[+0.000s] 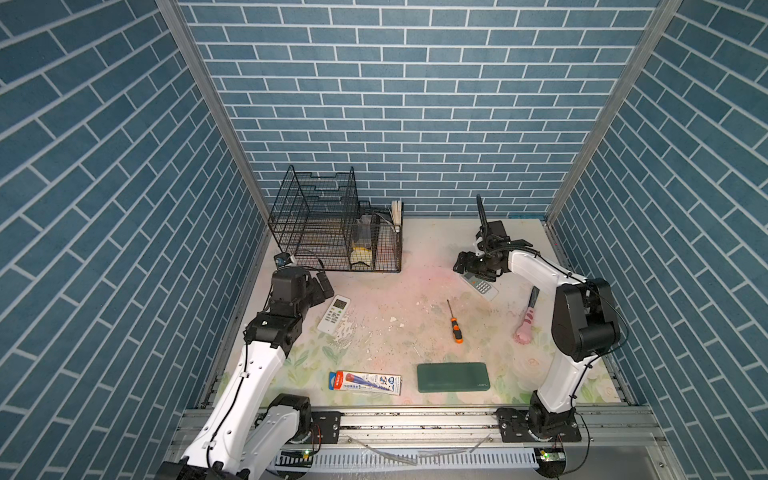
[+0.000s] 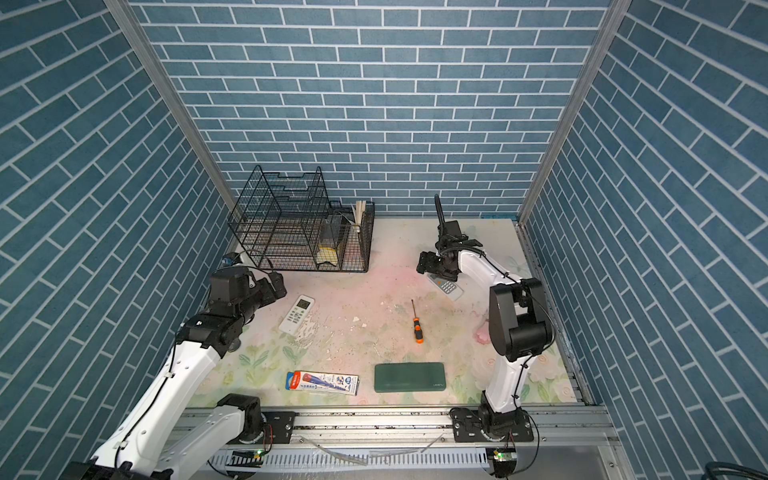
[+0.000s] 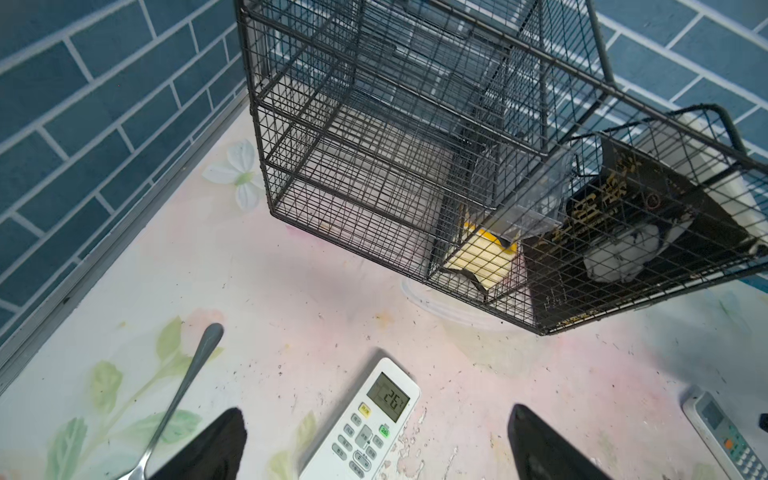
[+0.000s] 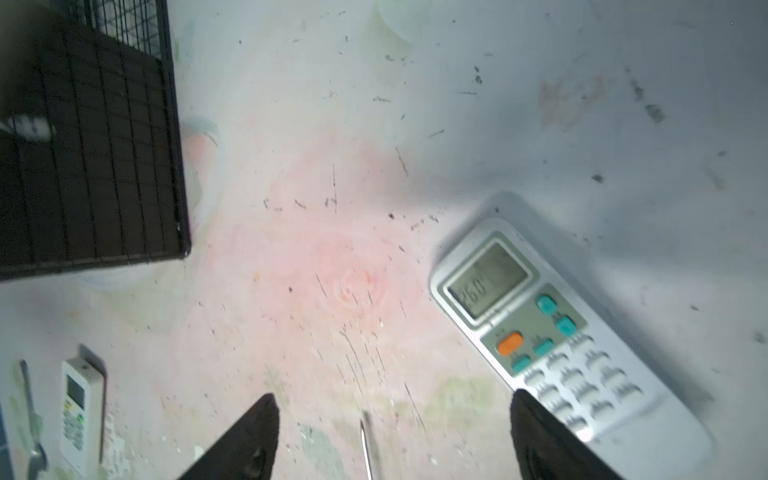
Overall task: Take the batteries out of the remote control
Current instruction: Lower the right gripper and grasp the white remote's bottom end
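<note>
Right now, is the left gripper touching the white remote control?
Apart. In the left wrist view the left gripper is open, and bare tablecloth shows between each finger and the white remote control lying face up between them.

A white slim plastic remote control (image 1: 334, 314) lies flat and face up at 9 o'clock on the tabletop (image 1: 395, 291), its lit display end pointing to 1 o'clock. A grey plastic remote control (image 4: 552, 345) lies face up at 2 o'clock, well apart, with its keypad end toward 4 o'clock.
</note>
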You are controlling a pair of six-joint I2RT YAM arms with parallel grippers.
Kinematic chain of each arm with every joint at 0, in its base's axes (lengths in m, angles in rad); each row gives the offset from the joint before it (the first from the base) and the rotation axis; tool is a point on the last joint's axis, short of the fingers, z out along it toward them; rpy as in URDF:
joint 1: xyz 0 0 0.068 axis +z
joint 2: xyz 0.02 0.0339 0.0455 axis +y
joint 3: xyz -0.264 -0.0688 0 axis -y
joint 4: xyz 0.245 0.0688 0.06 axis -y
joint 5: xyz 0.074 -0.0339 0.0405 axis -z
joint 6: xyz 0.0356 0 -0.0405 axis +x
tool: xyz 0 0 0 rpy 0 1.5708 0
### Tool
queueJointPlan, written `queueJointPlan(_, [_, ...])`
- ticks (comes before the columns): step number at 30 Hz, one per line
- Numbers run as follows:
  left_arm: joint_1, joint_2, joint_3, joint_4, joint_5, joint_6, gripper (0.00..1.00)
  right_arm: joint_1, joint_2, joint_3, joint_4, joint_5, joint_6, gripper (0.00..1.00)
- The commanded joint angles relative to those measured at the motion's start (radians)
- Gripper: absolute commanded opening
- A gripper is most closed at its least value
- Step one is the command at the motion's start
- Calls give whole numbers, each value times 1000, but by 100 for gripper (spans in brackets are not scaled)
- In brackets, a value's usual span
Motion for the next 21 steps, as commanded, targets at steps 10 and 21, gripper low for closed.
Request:
queueJointPlan(10, [-254,130,133,-76,-179,-37,100,-25,8,-42,-152,204,-332,99])
queueJointPlan(21, [-307,171,149,-59,-203,-52,100,-80,107,-2,-163,160,-421,99])
